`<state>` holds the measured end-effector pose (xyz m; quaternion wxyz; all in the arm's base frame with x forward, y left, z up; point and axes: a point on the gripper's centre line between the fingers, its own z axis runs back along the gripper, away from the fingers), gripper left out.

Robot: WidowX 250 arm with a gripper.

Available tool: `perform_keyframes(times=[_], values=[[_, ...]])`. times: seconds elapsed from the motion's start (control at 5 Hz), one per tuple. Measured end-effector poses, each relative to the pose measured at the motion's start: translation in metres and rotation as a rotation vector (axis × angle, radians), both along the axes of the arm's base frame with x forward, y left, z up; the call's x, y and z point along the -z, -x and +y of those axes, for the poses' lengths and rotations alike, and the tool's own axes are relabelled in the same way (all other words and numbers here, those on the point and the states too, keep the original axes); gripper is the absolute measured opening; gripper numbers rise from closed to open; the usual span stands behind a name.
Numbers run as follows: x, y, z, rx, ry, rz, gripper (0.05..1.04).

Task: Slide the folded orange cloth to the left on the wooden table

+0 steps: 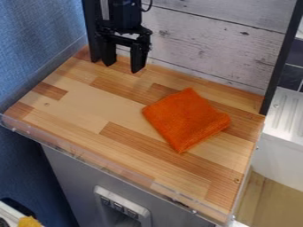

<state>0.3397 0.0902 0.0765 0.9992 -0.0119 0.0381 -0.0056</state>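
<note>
On right half of wooden counter [83,104]: orange cloth [186,119], one, folded. Near counter's back left, by whitewashed plank wall [207,42]: black gripper [123,66], one, fingers pointed down, parted, nothing between; cloth well apart.

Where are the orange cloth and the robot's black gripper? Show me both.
Orange cloth [186,119]: camera view, on the middle of its upper surface.
Black gripper [123,68]: camera view, midway between its fingertips.
</note>
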Motion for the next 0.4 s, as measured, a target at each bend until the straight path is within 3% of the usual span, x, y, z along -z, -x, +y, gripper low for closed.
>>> perform_keyframes(times=[0.2,0.4], values=[[0.01,0.005,-0.015,0.067,0.004,0.019,0.999],[0.012,0.01,-0.037,0.19,0.003,0.001,0.999]])
